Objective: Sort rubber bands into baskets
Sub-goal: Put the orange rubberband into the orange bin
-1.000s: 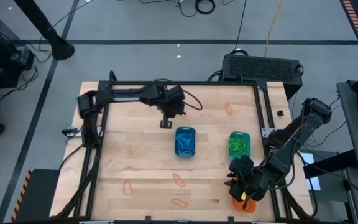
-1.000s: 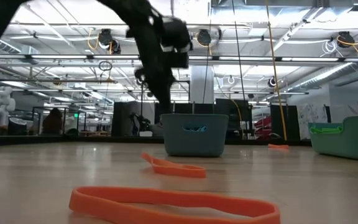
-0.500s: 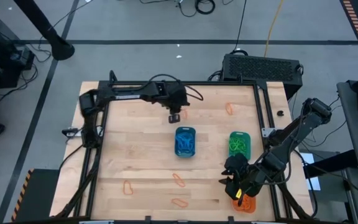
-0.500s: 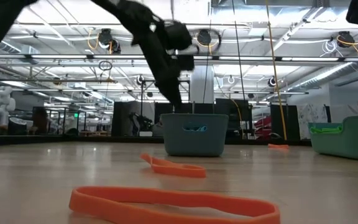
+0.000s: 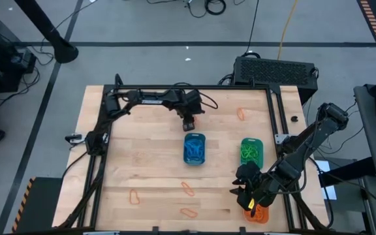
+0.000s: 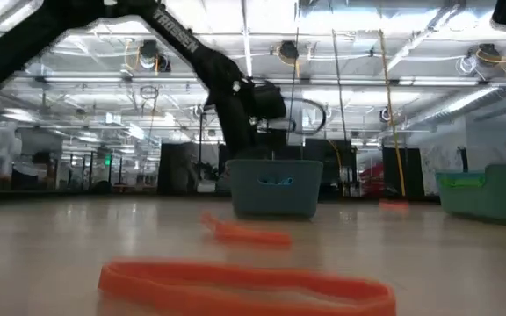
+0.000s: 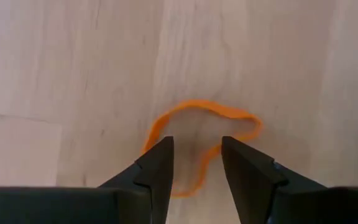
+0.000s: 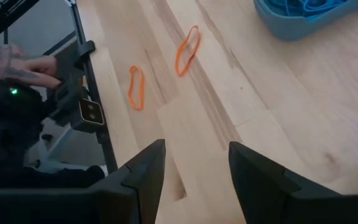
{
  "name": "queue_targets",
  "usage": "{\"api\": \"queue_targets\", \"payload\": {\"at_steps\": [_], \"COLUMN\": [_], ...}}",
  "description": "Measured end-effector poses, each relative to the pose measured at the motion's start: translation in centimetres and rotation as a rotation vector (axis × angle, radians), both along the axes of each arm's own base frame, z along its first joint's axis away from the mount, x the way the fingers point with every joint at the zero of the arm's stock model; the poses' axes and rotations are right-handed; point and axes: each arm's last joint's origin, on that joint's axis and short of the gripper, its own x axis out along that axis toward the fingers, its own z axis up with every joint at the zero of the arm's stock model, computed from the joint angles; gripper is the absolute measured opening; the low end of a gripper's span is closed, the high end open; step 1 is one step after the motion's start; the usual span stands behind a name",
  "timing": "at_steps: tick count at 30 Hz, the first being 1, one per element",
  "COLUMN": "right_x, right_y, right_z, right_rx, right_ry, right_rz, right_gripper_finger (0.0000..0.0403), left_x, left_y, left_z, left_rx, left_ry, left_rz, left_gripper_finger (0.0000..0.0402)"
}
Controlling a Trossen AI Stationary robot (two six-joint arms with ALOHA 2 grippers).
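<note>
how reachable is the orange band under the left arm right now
Likely yes: the left pincer is open, and the orange band lies flat on the bare table just ahead of its fingers, with nothing in between.

A large orange rubber band (image 6: 244,290) lies flat on the wooden table (image 6: 51,254) nearest the camera, and a second orange band (image 6: 244,233) lies farther back, in front of the blue basket (image 6: 274,188). The left arm (image 6: 209,79) slants down from above to just behind that basket's left end, its gripper hidden by the tub. The teal-green basket (image 6: 490,195) stands at the right edge, with a small orange band (image 6: 394,206) on the table between the two tubs.
</note>
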Motion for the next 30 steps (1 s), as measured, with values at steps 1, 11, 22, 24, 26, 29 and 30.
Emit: {"api": "queue_targets", "payload": {"at_steps": [1, 11, 22, 24, 26, 29, 30], "right_x": [0.0, -0.1, -0.1, -0.1, -0.1, -0.1, -0.1], "right_y": [0.0, -0.1, -0.1, -0.1, -0.1, -0.1, -0.1], "right_z": [0.0, -0.1, -0.1, -0.1, -0.1, -0.1, -0.1], "right_rx": [-0.004, -0.02, -0.016, -0.012, -0.014, -0.024, -0.028], "right_ry": [-0.001, 0.009, 0.01, 0.01, 0.01, 0.009, 0.008], "right_rz": [0.005, 0.012, 0.007, 0.003, 0.004, 0.016, 0.02], "right_gripper_finger": [0.0169, 0.0169, 0.0169, 0.0169, 0.0169, 0.0169, 0.0169], "left_x": [0.1, 0.1, 0.2, 0.0, -0.2, -0.6, -0.9], "left_y": [0.1, 0.1, -1.4, -1.9, -2.4, -2.6, -2.7], "left_z": [-0.3, -0.7, -0.4, 0.1, 1.2, 4.2, 5.1], "left_rx": [-0.006, 0.004, -0.049, -0.124, -0.174, -0.185, -0.18], "left_ry": [0.005, 0.053, 0.074, 0.065, 0.053, -0.008, -0.021], "left_rz": [0.003, 0.034, 0.035, 0.021, 0.021, 0.007, 0.006], "left_gripper_finger": [0.0144, 0.0124, 0.0006, 0.0004, 0.0004, 0.0003, 0.0003]}}
